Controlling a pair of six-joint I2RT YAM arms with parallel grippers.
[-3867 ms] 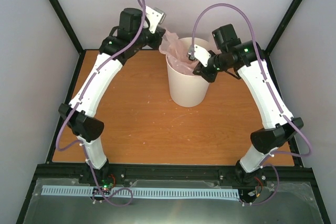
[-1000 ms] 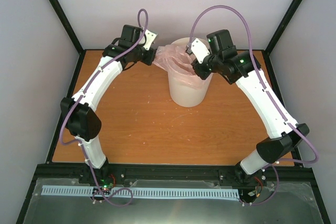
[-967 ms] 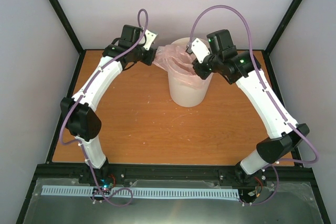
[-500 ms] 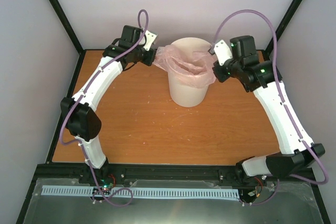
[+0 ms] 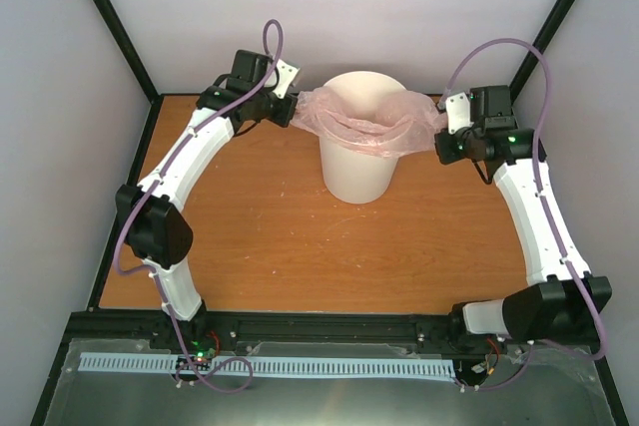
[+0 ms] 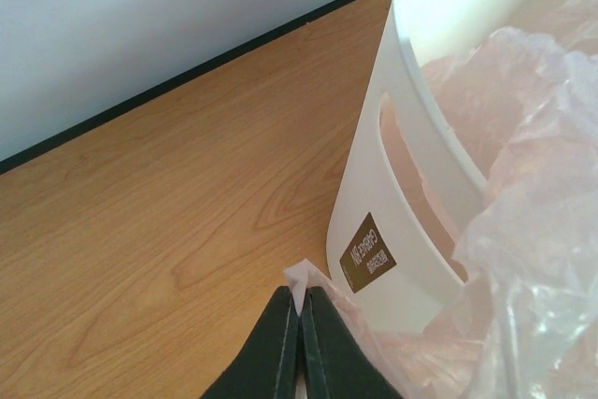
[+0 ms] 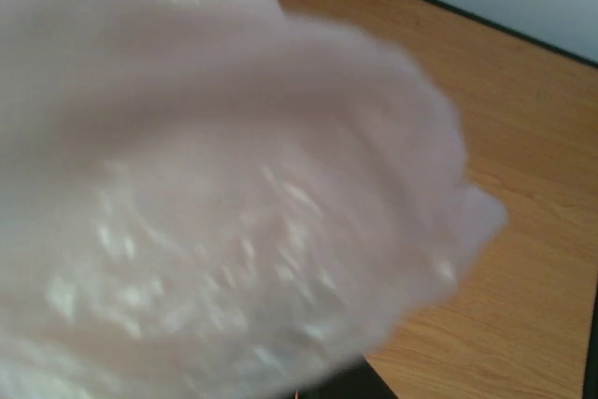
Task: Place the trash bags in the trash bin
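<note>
Pink trash bag [image 5: 371, 119] stretched wide across the mouth of the white trash bin [image 5: 354, 172], middle sagging inside, both ends pulled out past the rim. Bin upright toward the far side of the wooden table [image 5: 270, 236]. Left end: a bag corner pinched between the pressed-together fingers of the left gripper [image 6: 300, 298], just beside the bin wall. Right end: right gripper [image 5: 442, 139] probably clamped on the film, fingers lost behind blurred pink in the wrist view.

One pink bag [image 5: 411, 115], one white bin [image 5: 354, 173]
</note>
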